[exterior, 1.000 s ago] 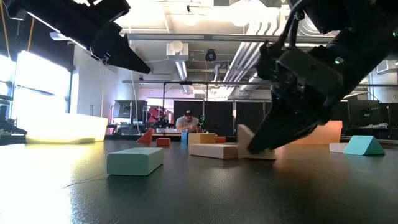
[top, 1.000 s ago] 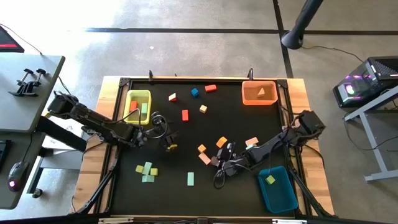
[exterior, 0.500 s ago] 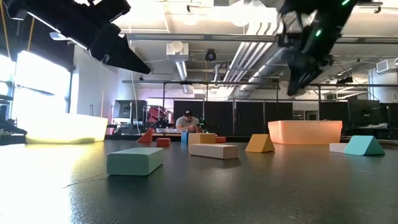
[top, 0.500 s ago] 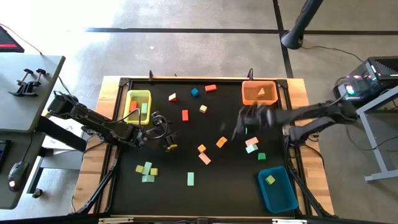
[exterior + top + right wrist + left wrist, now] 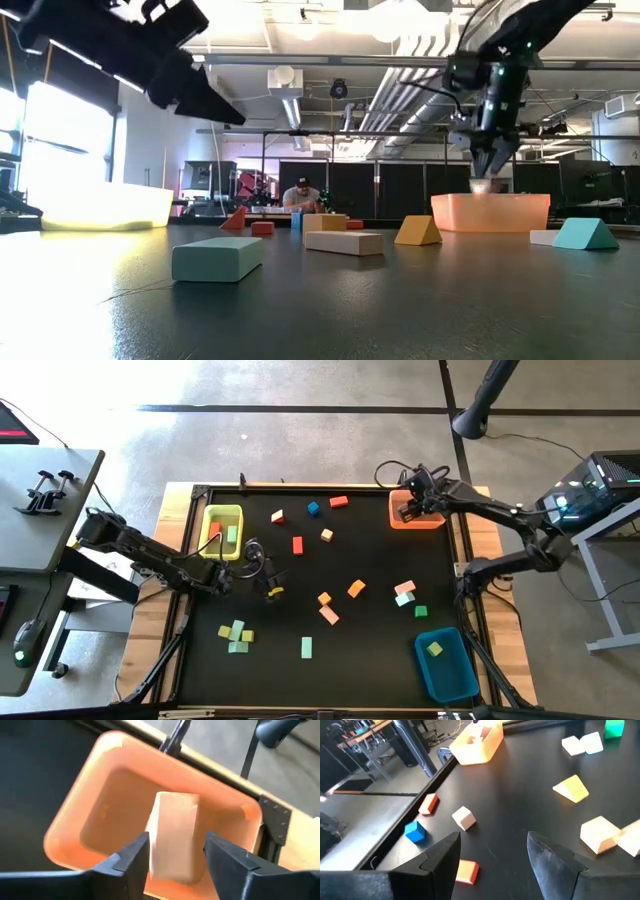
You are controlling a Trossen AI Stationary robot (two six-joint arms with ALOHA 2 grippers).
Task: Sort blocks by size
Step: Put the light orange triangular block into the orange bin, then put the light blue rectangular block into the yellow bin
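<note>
My right gripper (image 5: 408, 510) hangs over the orange bin (image 5: 432, 518) at the far right, shut on a pink-tan block (image 5: 172, 832); the low view shows the block (image 5: 482, 186) just above the bin's rim (image 5: 490, 200). My left gripper (image 5: 271, 586) is open and empty left of centre, well above the mat; its fingers (image 5: 440, 857) show with nothing between them. Several loose blocks lie on the black mat, among them an orange one (image 5: 356, 588), a pink-tan bar (image 5: 329, 614) and a mint bar (image 5: 307, 648). My right gripper pinches the pink-tan block between its two fingers (image 5: 132, 857), on the block's two opposite long sides (image 5: 156, 845). The fingers come from above, pointing down into the bin. The block is lifted clear and hangs over the bin's inside.
A yellow bin (image 5: 222, 528) with a few blocks stands at the far left, a blue bin (image 5: 447, 663) with a yellow block at the near right. Blocks cluster at near left (image 5: 236, 634) and right of centre (image 5: 405, 592). A person sits far behind the table (image 5: 300, 190).
My right gripper has risen from the mat near the middle right, carrying the pink-tan block, and swung toward the table's far right edge until it stands over the orange bin. The block has gone from the mat to above the bin.
</note>
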